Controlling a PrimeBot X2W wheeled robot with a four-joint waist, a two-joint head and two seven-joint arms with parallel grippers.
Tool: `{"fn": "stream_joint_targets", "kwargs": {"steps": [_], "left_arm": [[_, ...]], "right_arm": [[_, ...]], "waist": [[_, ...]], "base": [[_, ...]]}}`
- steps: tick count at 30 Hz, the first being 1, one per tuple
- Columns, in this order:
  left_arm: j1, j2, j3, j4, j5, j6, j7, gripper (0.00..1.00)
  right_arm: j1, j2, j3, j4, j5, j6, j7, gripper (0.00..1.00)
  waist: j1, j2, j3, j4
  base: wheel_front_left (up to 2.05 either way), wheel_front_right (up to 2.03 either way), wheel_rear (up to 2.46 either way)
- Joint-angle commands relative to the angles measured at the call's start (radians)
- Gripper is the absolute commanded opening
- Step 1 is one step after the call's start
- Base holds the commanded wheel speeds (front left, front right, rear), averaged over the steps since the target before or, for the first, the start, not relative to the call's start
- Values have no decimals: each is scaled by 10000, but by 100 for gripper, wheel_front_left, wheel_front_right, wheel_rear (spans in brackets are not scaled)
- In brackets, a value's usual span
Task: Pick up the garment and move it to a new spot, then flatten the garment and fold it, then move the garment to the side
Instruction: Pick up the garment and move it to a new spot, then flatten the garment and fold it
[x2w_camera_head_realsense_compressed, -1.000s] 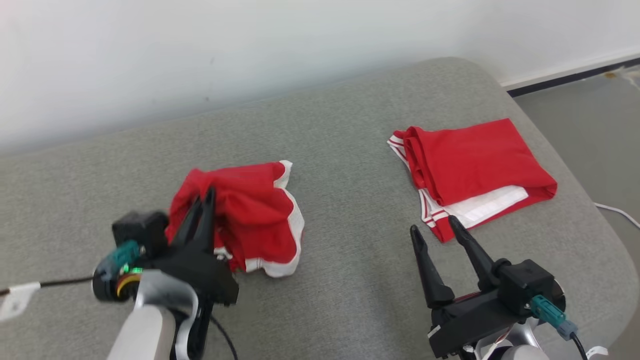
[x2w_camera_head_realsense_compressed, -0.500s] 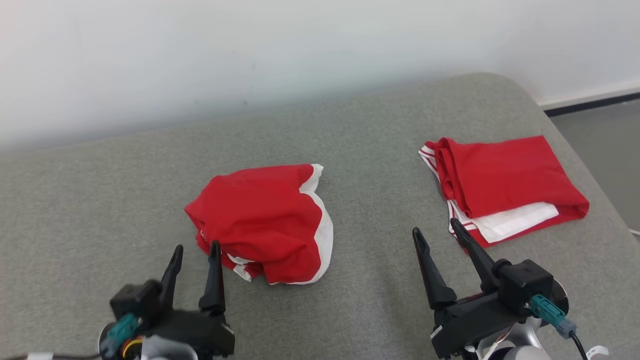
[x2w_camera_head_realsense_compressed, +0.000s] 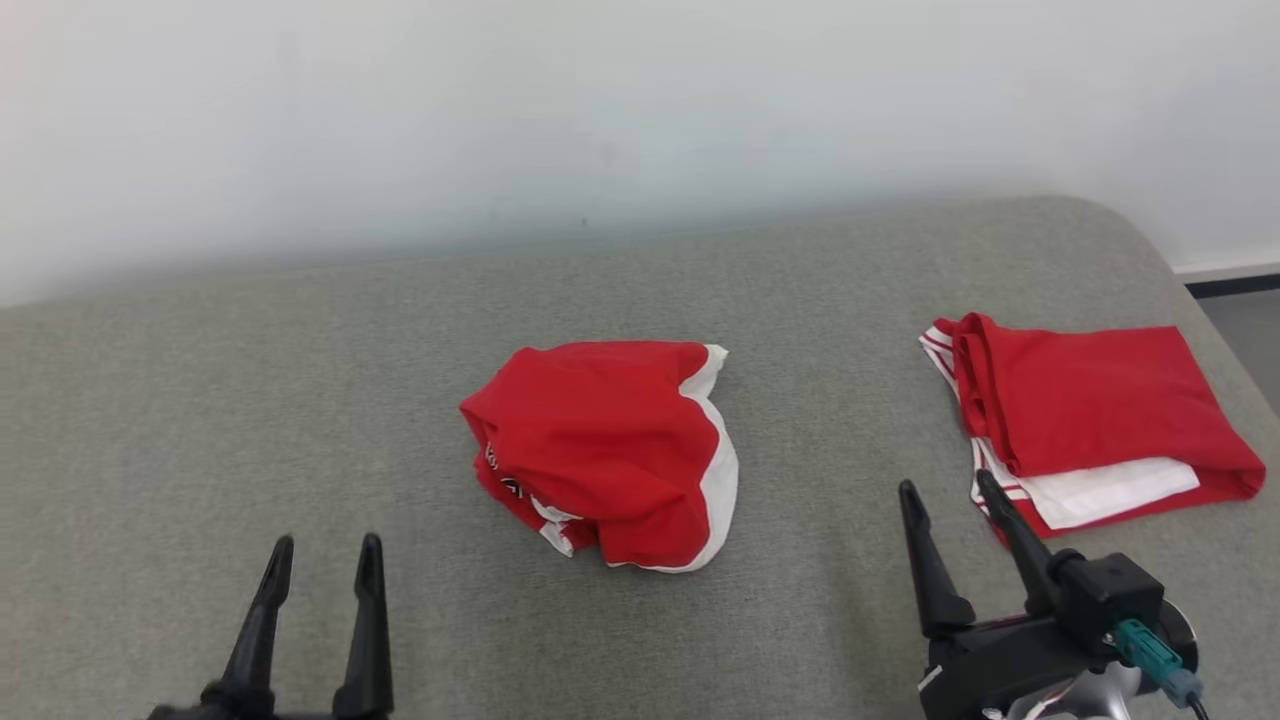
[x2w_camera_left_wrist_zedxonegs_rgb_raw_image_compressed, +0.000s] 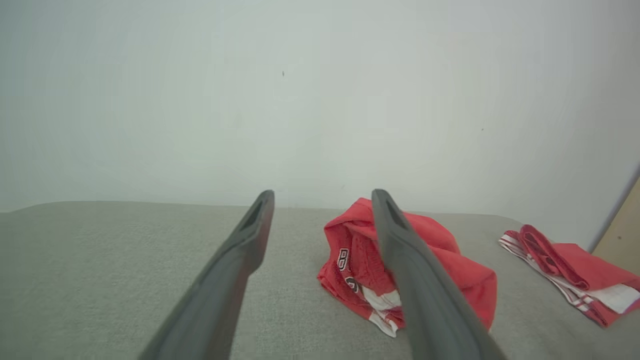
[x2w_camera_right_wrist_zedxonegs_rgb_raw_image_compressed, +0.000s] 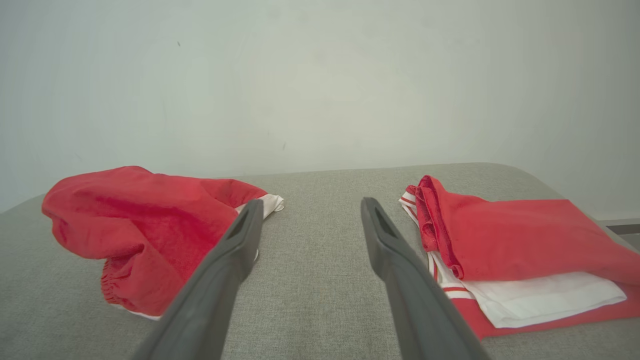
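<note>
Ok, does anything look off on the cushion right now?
Only the middle garment: it lies bunched in a heap, white trim curled under, not flat. The folded one at the right is neat. The left tool and right tool are open, holding nothing.

The left gripper (x2w_camera_head_realsense_compressed: 327, 542) is seen at the lower left of the head view, its two long dark fingers (x2w_camera_head_realsense_compressed: 262, 625) held apart and pointed upward, with nothing gripped between them. The right gripper (x2w_camera_head_realsense_compressed: 947, 484) is seen at the lower right, its jaws likewise spread wide and empty, tilted slightly leftward above its black wrist housing (x2w_camera_head_realsense_compressed: 1105, 600).
</note>
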Motion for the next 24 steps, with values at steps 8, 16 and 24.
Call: {"fn": "stream_joint_targets", "kwargs": {"steps": [8, 16, 24], "left_arm": [[1504, -34, 648, -576, 140, -307, -30, 100], [1880, -119, 860, -455, 88, -396, -31, 100], [1537, -179, 755, -374, 149, -440, -32, 100]], "right_arm": [[329, 3, -692, 410, -609, -20, -517, 100], [559, 0, -868, 608, -879, -20, -563, 100], [336, 0, -786, 519, -828, -20, -551, 100]], "waist": [[1, 0, -349, 429], [1, 0, -347, 516], [1, 0, -142, 483]], "base": [[0, 0, 0], [0, 0, 0], [0, 0, 0]]}}
